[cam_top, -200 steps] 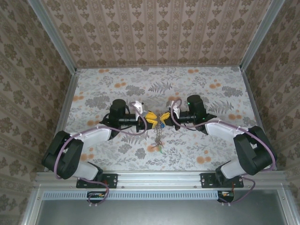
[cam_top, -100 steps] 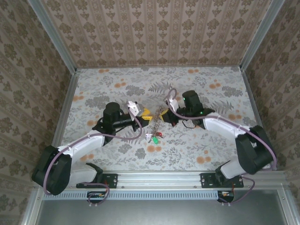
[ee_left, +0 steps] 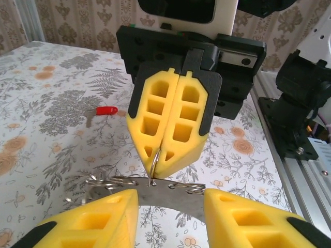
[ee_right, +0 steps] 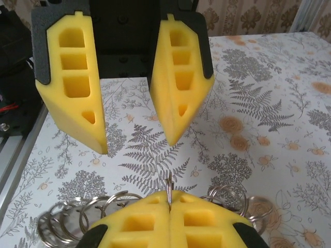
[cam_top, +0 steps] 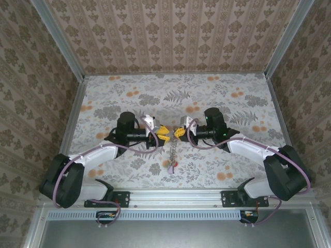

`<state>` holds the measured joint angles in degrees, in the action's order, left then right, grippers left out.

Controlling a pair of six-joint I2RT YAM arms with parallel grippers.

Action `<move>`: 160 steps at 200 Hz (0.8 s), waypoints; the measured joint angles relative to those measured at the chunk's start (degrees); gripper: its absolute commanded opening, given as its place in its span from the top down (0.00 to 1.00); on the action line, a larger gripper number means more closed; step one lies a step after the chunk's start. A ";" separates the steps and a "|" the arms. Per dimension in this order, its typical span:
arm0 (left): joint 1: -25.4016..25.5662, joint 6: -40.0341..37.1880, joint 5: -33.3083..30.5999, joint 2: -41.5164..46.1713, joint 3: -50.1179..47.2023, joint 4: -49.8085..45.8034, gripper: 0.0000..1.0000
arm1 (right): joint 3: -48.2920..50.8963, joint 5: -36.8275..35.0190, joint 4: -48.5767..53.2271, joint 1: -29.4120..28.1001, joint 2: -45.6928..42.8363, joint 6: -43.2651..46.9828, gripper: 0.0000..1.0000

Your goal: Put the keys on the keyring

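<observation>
From above, the keyring (cam_top: 172,151) dangles toward six o'clock, pinched in my closed right gripper (cam_top: 179,131). My left wrist camera adds a red-tagged key (ee_left: 106,110) on the tabletop (ee_left: 51,77) at nine o'clock. My left gripper (ee_left: 168,199) is partly open, the keyring between its fingers.

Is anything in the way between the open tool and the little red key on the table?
Yes, probably. The keyring hangs across the left tool's open fingers, pinched by the right tool just beyond. The red key lies on the table past them, off to one side.
</observation>
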<state>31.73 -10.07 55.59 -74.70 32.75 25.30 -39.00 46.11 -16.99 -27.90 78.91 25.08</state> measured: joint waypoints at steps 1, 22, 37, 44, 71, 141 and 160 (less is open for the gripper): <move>0.00 -0.09 0.04 -0.09 0.02 -0.02 0.61 | 0.02 0.04 0.00 0.00 0.00 0.09 1.00; -0.24 -0.92 0.26 -1.55 0.59 -0.04 0.61 | 0.07 1.01 -0.22 0.00 0.00 1.49 1.00; -0.42 -1.66 0.61 -2.95 1.31 -0.09 0.61 | 0.07 1.31 -0.24 0.00 0.00 2.10 1.00; -0.46 -1.90 0.85 -3.54 1.70 -0.11 0.62 | 0.07 1.42 -0.24 0.00 0.00 2.27 1.00; -0.63 -2.75 1.99 -5.11 2.64 0.00 0.65 | -0.11 1.90 0.48 0.00 0.00 3.45 1.00; -0.57 -4.13 3.74 -6.91 4.24 -0.15 0.68 | -1.03 2.38 0.98 0.00 2.40 3.69 1.00; -0.52 -4.48 4.04 -7.37 4.31 -0.72 0.70 | -1.05 2.40 0.98 0.00 2.58 3.67 1.00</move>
<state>31.20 -14.55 59.64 -82.06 37.06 24.58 -40.05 48.51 -16.01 -27.90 81.49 28.75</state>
